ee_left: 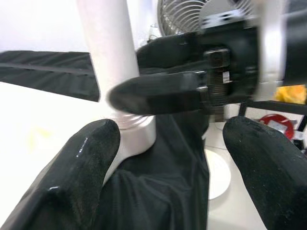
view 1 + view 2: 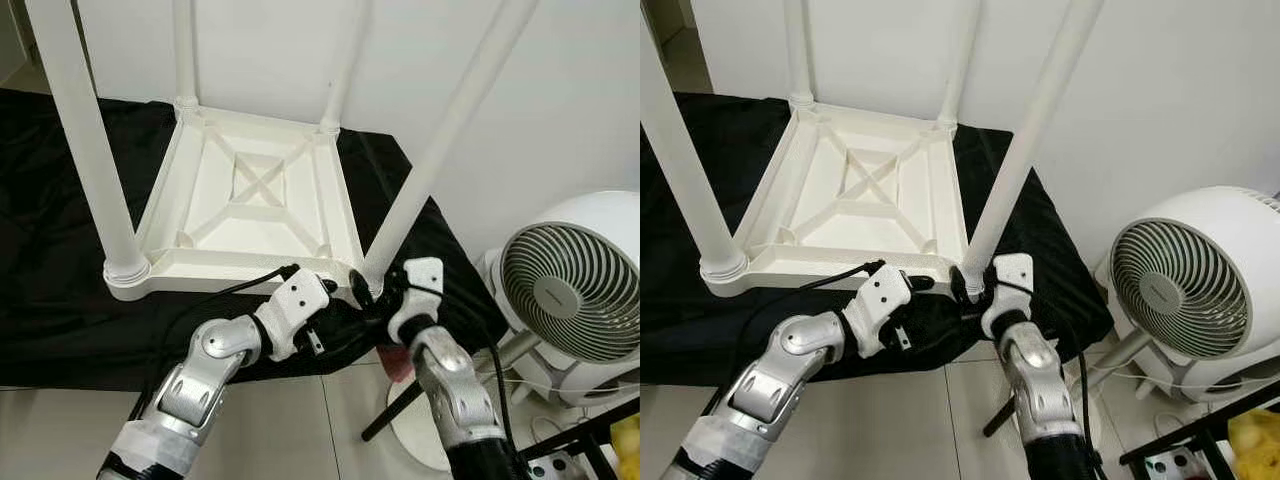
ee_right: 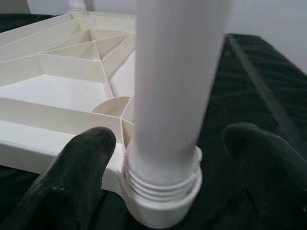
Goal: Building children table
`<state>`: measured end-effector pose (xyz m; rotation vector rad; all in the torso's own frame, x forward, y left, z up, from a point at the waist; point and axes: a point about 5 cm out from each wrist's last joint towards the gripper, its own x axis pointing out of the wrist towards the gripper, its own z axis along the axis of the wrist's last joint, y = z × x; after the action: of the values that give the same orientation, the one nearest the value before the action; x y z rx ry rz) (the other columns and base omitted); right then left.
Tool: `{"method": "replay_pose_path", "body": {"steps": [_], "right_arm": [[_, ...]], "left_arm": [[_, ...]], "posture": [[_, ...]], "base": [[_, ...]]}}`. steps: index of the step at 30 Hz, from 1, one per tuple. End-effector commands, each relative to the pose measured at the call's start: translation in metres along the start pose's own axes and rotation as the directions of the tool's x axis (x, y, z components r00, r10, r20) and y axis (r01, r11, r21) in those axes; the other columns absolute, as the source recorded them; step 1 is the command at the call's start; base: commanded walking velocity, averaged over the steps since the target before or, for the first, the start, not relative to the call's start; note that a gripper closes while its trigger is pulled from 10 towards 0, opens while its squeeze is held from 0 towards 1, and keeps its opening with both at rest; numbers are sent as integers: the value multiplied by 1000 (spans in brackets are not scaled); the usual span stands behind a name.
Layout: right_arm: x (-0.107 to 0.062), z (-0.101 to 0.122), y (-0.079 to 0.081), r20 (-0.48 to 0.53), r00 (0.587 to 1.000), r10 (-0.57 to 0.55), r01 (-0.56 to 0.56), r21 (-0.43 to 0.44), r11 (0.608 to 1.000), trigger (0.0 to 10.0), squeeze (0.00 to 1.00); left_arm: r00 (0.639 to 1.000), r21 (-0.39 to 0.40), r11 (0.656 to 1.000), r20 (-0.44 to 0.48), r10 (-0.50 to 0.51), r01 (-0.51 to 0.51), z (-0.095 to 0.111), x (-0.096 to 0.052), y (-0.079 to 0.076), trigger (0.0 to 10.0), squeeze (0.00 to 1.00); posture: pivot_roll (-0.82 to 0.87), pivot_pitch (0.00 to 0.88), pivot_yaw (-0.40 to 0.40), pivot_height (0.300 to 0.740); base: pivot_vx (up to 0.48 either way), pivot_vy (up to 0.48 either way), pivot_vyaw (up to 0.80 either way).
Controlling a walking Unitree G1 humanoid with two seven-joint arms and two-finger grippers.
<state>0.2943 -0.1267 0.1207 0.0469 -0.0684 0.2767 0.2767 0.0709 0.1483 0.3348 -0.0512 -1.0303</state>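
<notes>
A white children's table (image 2: 250, 190) lies upside down on a black cloth (image 2: 60, 300), with its legs pointing up. The near right leg (image 2: 430, 170) stands in its corner socket, and screw threads (image 3: 163, 184) show at its base. My right gripper (image 3: 168, 158) is open at that base, one finger (image 3: 76, 167) on each side of the leg with a gap to it. My left gripper (image 1: 172, 158) is open just left of the same corner, facing the leg (image 1: 105, 48) and a right-gripper finger (image 1: 158, 93), with nothing between its fingers.
A white floor fan (image 2: 575, 290) stands close on the right, beside my right arm. Its round base and a black stand leg (image 2: 395, 410) sit on the tiled floor below the cloth's edge. A white wall rises behind the table.
</notes>
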Motion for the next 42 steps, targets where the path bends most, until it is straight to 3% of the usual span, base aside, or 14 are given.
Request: {"method": "replay_pose_path", "body": {"steps": [1,8,12,13,15,18,19,20,21,26,27,28,34,42], "right_arm": [[-8,0,-7,13,1000,-12,12,-16,1000,10000,0],[-10,1,-10,19,1000,-9,9,2,1000,10000,0],[-9,2,-10,21,1000,-13,13,0,1000,10000,0],[-10,-1,-9,16,1000,-13,13,-9,1000,10000,0],[-15,-7,-8,6,1000,-11,11,-22,1000,10000,0],[-19,-10,-10,-3,1000,-16,16,-14,1000,10000,0],[-19,-10,-10,-3,1000,-16,16,-14,1000,10000,0],[-21,-11,-11,-4,1000,-23,23,-8,1000,10000,369],[-23,-11,-12,1,1000,-22,22,9,1000,10000,1000],[-24,-10,-14,10,999,-35,35,13,999,10000,1000],[-23,-9,-14,13,999,-38,38,5,999,10000,816],[-21,-8,-13,18,999,-33,33,6,999,10000,0],[-15,-6,-11,29,999,-18,18,33,999,10000,0],[19,11,-20,79,996,-40,39,17,999,10000,0]], "left_arm": [[994,-1,994,-5,111,-111,-2,1,6,10000,0],[970,-1,970,10,243,-243,0,-2,22,10000,0],[965,2,965,9,263,-263,0,-3,24,10000,0],[922,-22,922,-6,387,-387,-2,-9,40,10000,0],[870,-48,869,-26,492,-493,-6,-17,54,10000,0],[824,-50,822,-56,564,-567,-11,-24,64,10000,0],[824,-50,822,-56,564,-567,-11,-24,64,10000,0],[799,-42,798,-73,597,-601,-14,-27,68,10000,0],[775,-27,776,-89,626,-630,-17,-30,72,10000,0],[769,-35,770,-91,632,-637,-19,-33,73,10000,0],[774,-32,775,-95,626,-631,-19,-33,73,10000,0],[779,-29,780,-93,621,-625,-20,-33,73,10000,0],[790,-23,792,-90,606,-610,-20,-32,72,10000,0],[805,10,808,-79,588,-589,-17,-24,67,10000,0]], "posture": [[-15,0,-184,740],[-18,0,-181,740],[-18,0,-181,740],[-11,0,-179,740],[-11,0,-179,740],[-8,0,-181,740],[-8,0,-181,740],[-7,0,-182,740],[-8,0,-182,740],[-8,0,-184,740],[-8,0,-184,740],[-10,0,-183,740],[-10,0,-183,740],[-1,0,-184,740]], "base": [[0,0,0],[0,0,0],[0,0,0],[0,0,0],[0,0,0],[0,0,0],[0,0,0],[0,0,0],[0,0,0],[0,0,0],[0,0,0],[0,0,0],[0,0,0],[0,0,0]]}}
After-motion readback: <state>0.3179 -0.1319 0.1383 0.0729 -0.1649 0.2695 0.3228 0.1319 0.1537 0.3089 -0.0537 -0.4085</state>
